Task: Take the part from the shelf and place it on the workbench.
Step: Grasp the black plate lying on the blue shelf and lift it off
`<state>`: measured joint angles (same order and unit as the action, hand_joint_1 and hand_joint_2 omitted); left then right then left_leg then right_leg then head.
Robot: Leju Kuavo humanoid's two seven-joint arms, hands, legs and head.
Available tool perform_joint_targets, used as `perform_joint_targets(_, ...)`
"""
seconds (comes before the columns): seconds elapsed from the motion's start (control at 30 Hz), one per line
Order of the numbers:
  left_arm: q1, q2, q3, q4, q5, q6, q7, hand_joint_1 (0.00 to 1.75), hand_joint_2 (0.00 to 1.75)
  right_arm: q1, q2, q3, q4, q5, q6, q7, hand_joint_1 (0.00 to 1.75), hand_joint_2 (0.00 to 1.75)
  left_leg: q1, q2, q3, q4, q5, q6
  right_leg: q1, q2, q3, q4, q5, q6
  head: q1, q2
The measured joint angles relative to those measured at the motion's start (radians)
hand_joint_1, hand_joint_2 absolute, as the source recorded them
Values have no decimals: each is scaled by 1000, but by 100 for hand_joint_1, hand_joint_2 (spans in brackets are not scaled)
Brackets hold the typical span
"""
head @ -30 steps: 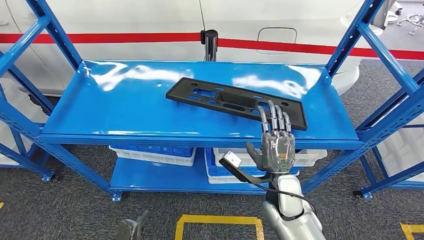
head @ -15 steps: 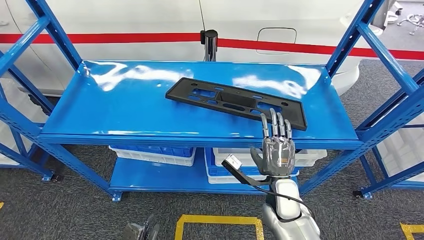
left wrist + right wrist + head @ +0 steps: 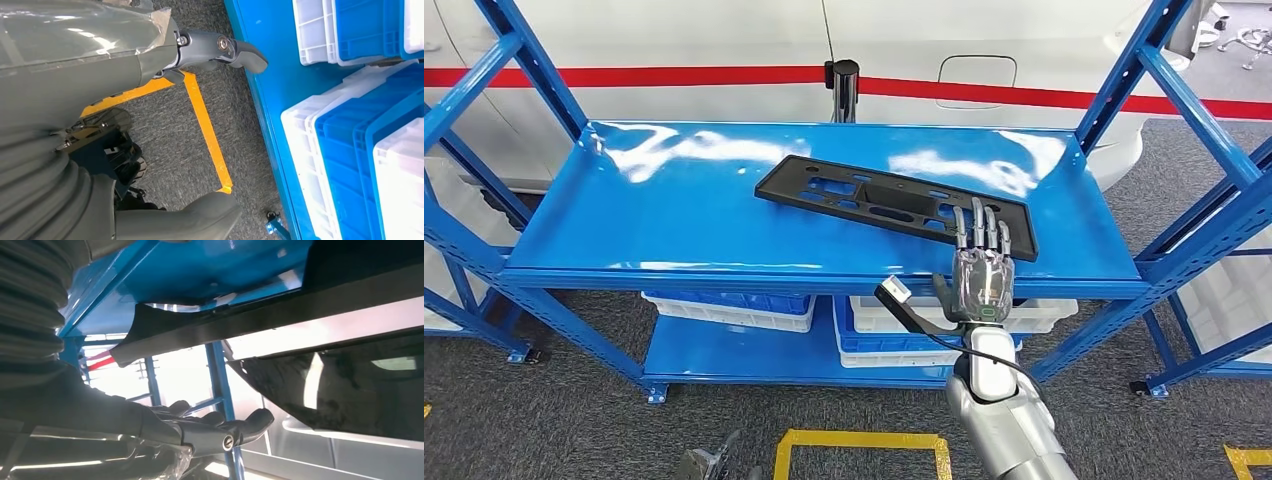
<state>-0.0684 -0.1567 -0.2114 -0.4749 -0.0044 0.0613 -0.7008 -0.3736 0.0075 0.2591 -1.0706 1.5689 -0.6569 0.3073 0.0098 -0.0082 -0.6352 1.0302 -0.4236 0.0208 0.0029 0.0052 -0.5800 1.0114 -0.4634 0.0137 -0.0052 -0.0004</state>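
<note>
Fingers (image 3: 980,228) first: the right hand (image 3: 981,280) is reaching up with them straight and slightly apart, tips lying over the near edge of the part (image 3: 894,203), thumb angled out to the side, nothing in its grasp. Whether the tips are actually touching the plastic, I cannot tell. It reads as a hand lining up for a grasp at the part's right end, not one gripping yet.

The part, a long black slotted plate, is lying flat on the top shelf (image 3: 674,215), angled across it, its right end close to the shelf's front lip, which probably makes that end the easiest to reach. From the right wrist, its dark edge (image 3: 260,315) is running just above the hand.

The left hand (image 3: 220,47) is hanging low beside the body over the grey floor, fingers loosely extended, holding nothing.

Room to work: bare blue shelf is stretching away to the left of the part, blue uprights (image 3: 1184,100) are closing in on the right, and white and blue bins (image 3: 729,305) are sitting on the lower level. Lifting towards the robot looks like the freest way out.
</note>
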Motion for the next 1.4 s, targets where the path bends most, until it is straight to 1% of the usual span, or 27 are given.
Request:
perform_joint_targets(0.1,-8,4,-13,1,15,-5,0,0,175,-54,-1,11,62,0,-6,26,0,175,0,0,1,0,0,0,0,0,0,0,0,0,0,0)
perform_joint_targets(0.2,-19,9,-27,2,27,-6,0,0,175,-108,-1,20,132,0,-15,30,0,175,0,0,1,0,1,0,0,0,1,0,0,0,0,0)
perform_joint_targets(0.3,-24,13,-36,3,32,-5,0,0,175,-136,-1,27,172,0,-21,30,0,175,0,0,1,0,1,1,0,0,2,0,0,0,0,0)
perform_joint_targets(0.43,-28,15,-39,3,34,-5,0,0,0,-153,-1,35,201,0,-28,31,0,175,0,0,1,0,1,1,0,0,2,0,0,0,0,0)
perform_joint_targets(0.57,-35,17,-49,3,33,5,0,0,0,-162,0,59,216,0,-31,39,0,175,0,0,1,0,0,0,0,0,1,0,0,0,0,0)
perform_joint_targets(0.67,-43,19,-58,6,33,22,0,0,0,-166,-1,87,220,0,-32,62,0,175,0,0,1,0,0,0,0,0,1,0,0,0,0,0)
perform_joint_targets(0.8,-54,25,-67,17,26,69,0,0,0,-175,-9,132,220,0,-33,85,0,175,0,0,1,0,0,0,0,0,1,0,0,0,0,0)
perform_joint_targets(0.97,-44,48,-81,10,22,129,0,0,0,-178,-29,173,217,0,-33,106,0,175,0,0,2,0,1,0,0,0,1,0,0,0,0,0)
perform_joint_targets(1.07,-16,57,-88,-27,20,151,0,0,0,-158,-61,185,190,0,-33,124,0,175,0,0,2,0,0,0,0,0,1,0,0,0,0,0)
perform_joint_targets(1.17,18,58,-107,-81,15,176,0,0,0,-119,-111,185,123,0,-10,119,0,175,0,-1,2,0,-1,2,-1,-1,1,0,-1,1,0,0)
perform_joint_targets(1.27,63,56,-133,-150,23,210,0,0,0,-67,-168,171,35,0,17,93,0,175,-2,0,2,0,-3,4,-2,-1,2,0,-1,1,0,0)
perform_joint_targets(1.4,139,56,-153,-225,53,255,0,0,0,31,-241,118,-91,0,23,29,0,175,-3,0,2,0,-5,5,-3,-1,2,0,-3,4,0,0)
